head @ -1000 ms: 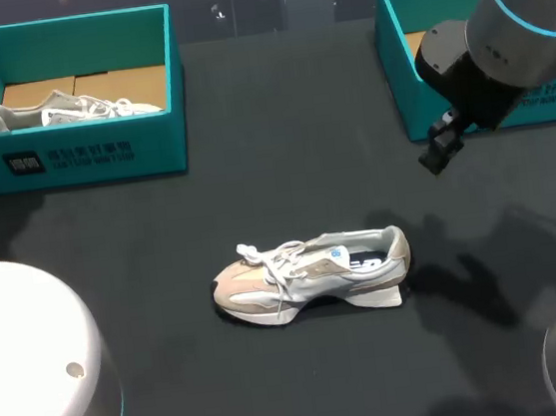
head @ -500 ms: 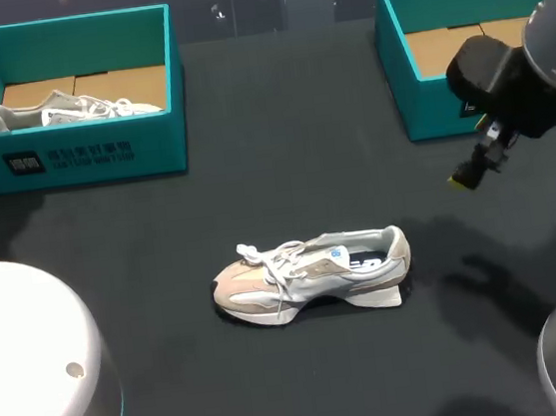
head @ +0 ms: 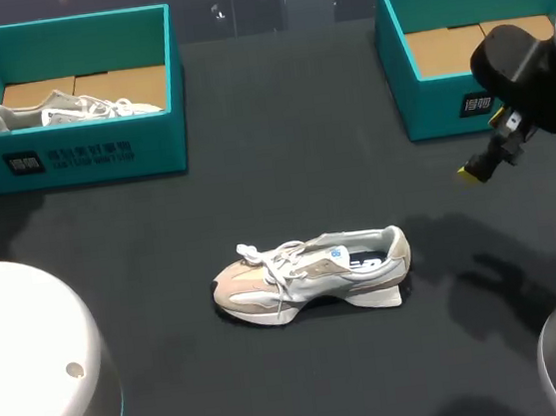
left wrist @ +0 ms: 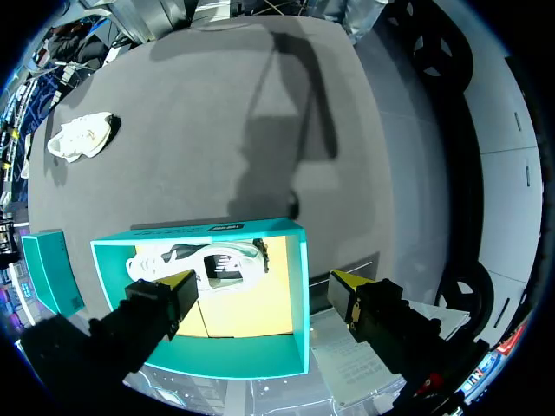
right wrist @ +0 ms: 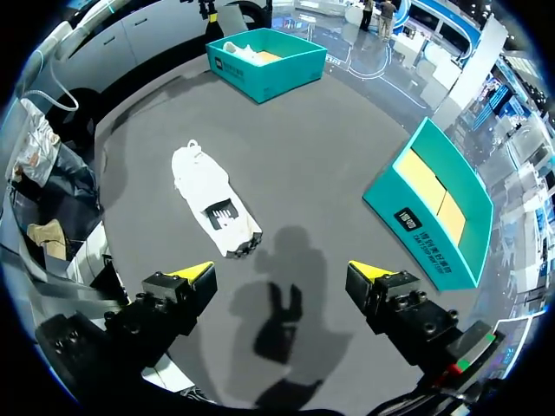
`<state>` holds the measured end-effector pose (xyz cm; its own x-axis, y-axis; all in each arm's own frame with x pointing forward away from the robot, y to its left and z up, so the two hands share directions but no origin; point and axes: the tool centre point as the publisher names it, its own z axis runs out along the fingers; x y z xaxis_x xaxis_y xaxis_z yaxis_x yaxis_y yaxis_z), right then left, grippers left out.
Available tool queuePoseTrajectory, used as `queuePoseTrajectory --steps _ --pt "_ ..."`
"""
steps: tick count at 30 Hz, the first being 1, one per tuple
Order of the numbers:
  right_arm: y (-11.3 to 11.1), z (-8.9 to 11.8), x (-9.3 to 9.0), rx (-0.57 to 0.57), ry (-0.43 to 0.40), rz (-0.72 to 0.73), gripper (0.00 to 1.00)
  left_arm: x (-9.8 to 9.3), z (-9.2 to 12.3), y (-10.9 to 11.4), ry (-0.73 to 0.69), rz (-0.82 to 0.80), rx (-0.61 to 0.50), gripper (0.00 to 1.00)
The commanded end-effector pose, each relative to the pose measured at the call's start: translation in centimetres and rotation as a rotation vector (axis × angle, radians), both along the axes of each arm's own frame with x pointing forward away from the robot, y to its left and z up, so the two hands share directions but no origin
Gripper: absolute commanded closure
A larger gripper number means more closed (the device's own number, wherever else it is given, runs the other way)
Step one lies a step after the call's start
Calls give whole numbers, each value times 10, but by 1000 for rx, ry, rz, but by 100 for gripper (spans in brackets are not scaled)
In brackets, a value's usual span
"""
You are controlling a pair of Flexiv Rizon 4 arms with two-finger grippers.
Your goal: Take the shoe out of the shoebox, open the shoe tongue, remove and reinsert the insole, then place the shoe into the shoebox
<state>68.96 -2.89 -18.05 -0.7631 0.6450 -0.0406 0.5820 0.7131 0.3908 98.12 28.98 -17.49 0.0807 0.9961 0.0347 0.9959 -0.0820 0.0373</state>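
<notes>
A beige and white shoe (head: 311,274) lies on its sole in the middle of the dark table, toe to the left, its laces loose. My right gripper (head: 484,162) hangs open and empty above the table, right of the shoe and in front of the right teal shoebox (head: 448,113). In the right wrist view the shoe (right wrist: 212,201) lies ahead of the open gripper (right wrist: 282,273), well clear of it. My left gripper (left wrist: 260,282) is open above the left teal shoebox (left wrist: 199,232), which holds a second white shoe (left wrist: 195,260).
The left shoebox (head: 76,156) with its shoe (head: 71,109) stands at the back left. The right box shows only a brown cardboard floor (head: 450,46). A white rounded part of my left arm (head: 30,367) fills the front left corner.
My right arm has shifted slightly to the right. The shoe and both boxes have not moved.
</notes>
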Motion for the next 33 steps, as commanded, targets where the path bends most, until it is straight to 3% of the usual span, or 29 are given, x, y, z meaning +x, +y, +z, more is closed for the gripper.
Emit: queuePoseTrajectory --steps 1,19,26,33 --pt "1 0 2 -1 4 1 0 -2 0 0 -3 -1 2 0" --pt "1 0 2 -1 4 1 0 -2 0 0 -3 -1 2 0" --pt "-9 -16 -3 132 -112 155 0 -2 0 0 -3 -1 2 0" --pt "-27 -30 -8 208 -157 302 0 -2 0 0 -3 -1 2 0"
